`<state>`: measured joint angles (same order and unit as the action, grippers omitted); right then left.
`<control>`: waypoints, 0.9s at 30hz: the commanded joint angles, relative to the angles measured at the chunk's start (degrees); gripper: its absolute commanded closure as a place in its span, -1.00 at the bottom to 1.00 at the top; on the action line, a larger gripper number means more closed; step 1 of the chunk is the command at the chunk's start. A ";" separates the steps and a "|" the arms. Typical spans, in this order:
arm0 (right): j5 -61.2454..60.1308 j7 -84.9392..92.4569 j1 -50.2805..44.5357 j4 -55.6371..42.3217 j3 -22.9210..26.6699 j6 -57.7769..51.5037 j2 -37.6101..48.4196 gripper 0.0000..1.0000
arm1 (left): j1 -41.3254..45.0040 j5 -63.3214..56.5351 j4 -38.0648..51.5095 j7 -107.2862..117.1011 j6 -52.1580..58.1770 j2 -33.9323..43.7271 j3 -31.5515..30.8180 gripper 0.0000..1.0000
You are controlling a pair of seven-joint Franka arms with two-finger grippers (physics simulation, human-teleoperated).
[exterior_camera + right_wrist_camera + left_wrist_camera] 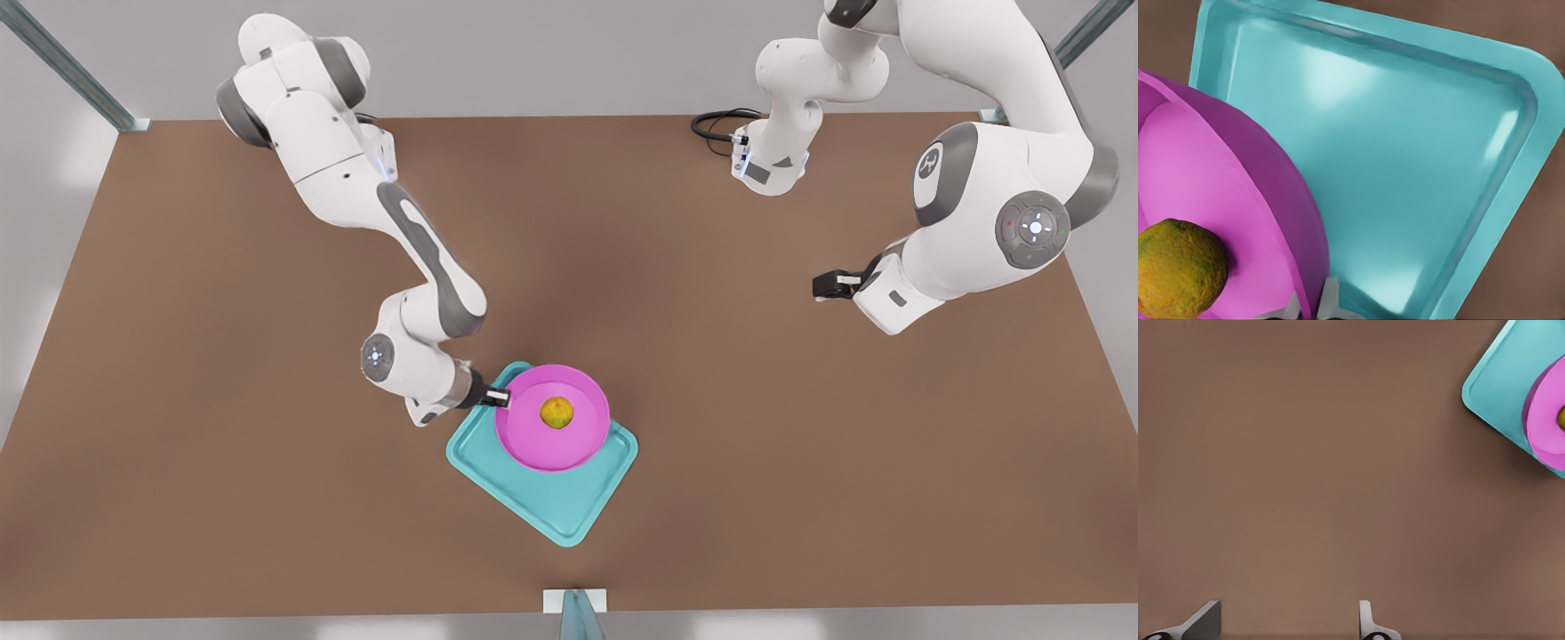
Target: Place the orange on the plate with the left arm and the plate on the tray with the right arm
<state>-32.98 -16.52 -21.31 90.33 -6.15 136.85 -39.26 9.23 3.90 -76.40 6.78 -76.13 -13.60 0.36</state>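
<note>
The pink plate [551, 440] lies over the far half of the teal tray [560, 502], with the orange [556, 412] in its middle. My right gripper [498, 397], on the arm at the front view's left, is shut on the plate's rim. In the right wrist view the plate [1225, 173] looks tilted over the tray [1405, 167], the orange [1179, 277] sits in it, and the fingertips [1328, 300] pinch its rim. I cannot tell whether the plate touches the tray. My left gripper [822, 286] hangs open and apart at the front view's right; its fingers [1205, 620] hold nothing.
A brown table [222, 400] spreads wide around the tray. A black cable [716, 124] lies near the far arm base. Metal frame posts stand at the far corners and at the near edge [576, 613].
</note>
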 commanded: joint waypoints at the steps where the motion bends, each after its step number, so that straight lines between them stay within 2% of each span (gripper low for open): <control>1: -0.16 -1.14 0.83 -1.91 -0.01 -3.69 -1.43 0.57 | 0.00 -0.03 0.03 0.17 0.02 0.07 0.00 -1.00; 4: -0.16 -0.88 2.68 -6.31 0.26 -3.69 -5.21 0.57 | 0.00 -0.03 0.03 0.17 0.02 0.07 0.00 -1.00; 11: -0.24 -1.05 2.85 -6.31 0.26 -3.61 -6.44 0.57 | 0.00 -0.12 0.03 0.17 0.02 0.07 0.00 -1.00; 12: -1.30 -1.05 2.77 -6.22 0.26 -3.69 -6.44 -0.08 | 0.00 -0.03 0.03 0.17 0.02 0.07 0.00 -1.00; 13: -1.39 -0.97 2.77 -6.22 0.26 -3.61 -6.44 -1.00 | 0.00 -0.12 0.03 0.17 0.02 0.07 0.00 -1.00; 18: -1.74 -1.49 2.77 -6.22 0.00 -3.78 -5.56 -1.00 | 0.00 -0.03 0.03 0.17 0.02 0.07 0.00 -1.00; 20: -1.13 -1.40 6.27 -5.61 0.26 -15.26 0.41 -1.00 | 0.00 -0.03 0.03 0.26 0.02 0.07 0.00 -1.00; 21: 5.08 -0.79 8.74 -6.30 3.41 -28.26 2.70 -1.00 | 0.00 -0.03 0.03 0.26 0.02 0.07 0.00 -1.00; 23: 35.34 15.89 11.29 -11.05 4.56 -49.13 6.65 -1.00 | 0.17 -0.12 0.11 3.51 0.02 -0.29 -0.18 -1.00; 25: 44.32 22.24 14.54 -10.70 4.48 -49.49 17.81 -1.00 | 0.17 -0.03 0.55 2.54 0.19 -0.29 -0.27 -1.00; 27: 44.23 22.24 15.16 -10.26 4.39 -49.84 25.11 -1.00 | 0.17 -0.12 0.82 2.10 0.37 -0.37 -0.36 -1.00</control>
<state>1.79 -11.50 -6.36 80.04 -1.76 101.57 -16.64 9.43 3.83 -75.72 7.62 -76.00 -14.00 0.02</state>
